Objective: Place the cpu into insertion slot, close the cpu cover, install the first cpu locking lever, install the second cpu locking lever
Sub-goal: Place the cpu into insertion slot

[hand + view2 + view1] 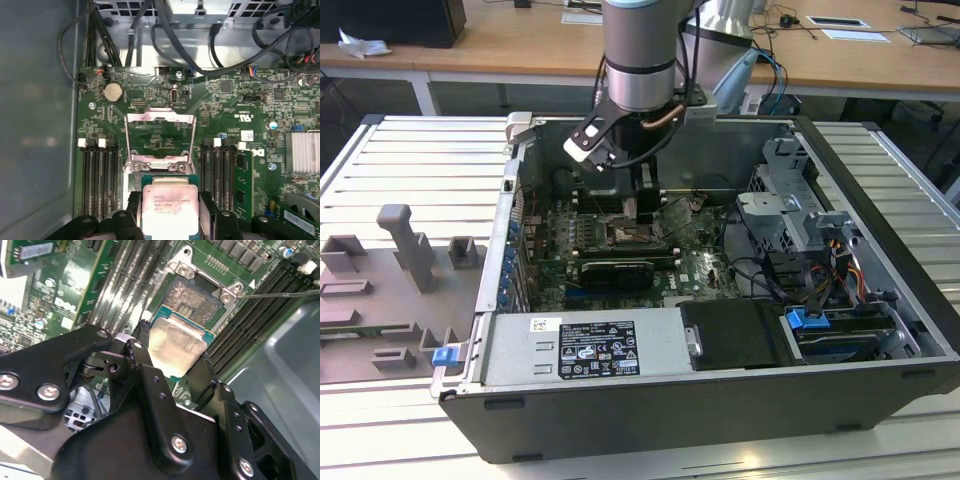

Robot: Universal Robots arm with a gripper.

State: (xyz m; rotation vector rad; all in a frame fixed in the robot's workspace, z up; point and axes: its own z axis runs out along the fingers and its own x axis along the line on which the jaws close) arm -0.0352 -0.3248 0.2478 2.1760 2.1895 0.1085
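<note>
Grasp over the motherboard: cpu [175, 347] clamped in the gripper [174, 354]

In both wrist views the gripper's two black fingers [142, 352] press against opposite edges of the cpu [167, 210], which sits flat between them with its silvery top facing up. In the second wrist view the chip hangs over one edge of the insertion slot [192, 300], whose dark pin field lies bare inside its metal rim. Whether the chip already touches the socket cannot be told. A thin metal rod [280, 294] runs out sideways from one corner of the rim.

In the first wrist view the cpu cover [160, 118] stands open, swung back on its hinge just beyond the chip, and the green motherboard [225, 100] shows through its square window. Long black memory slots [97, 180] run along both sides of the socket area.

In the exterior view the arm reaches straight down into the open computer case [720, 400], which lies on its side on a slatted metal surface [420, 150]. The gripper [645, 205] is low over the middle of the board, right at the insertion slot [625, 235]. A grey labelled power supply [590, 345] fills the near wall of the case. Grey fixtures [405, 245] stand on the surface to the exterior view's left, right beside the case.
</note>
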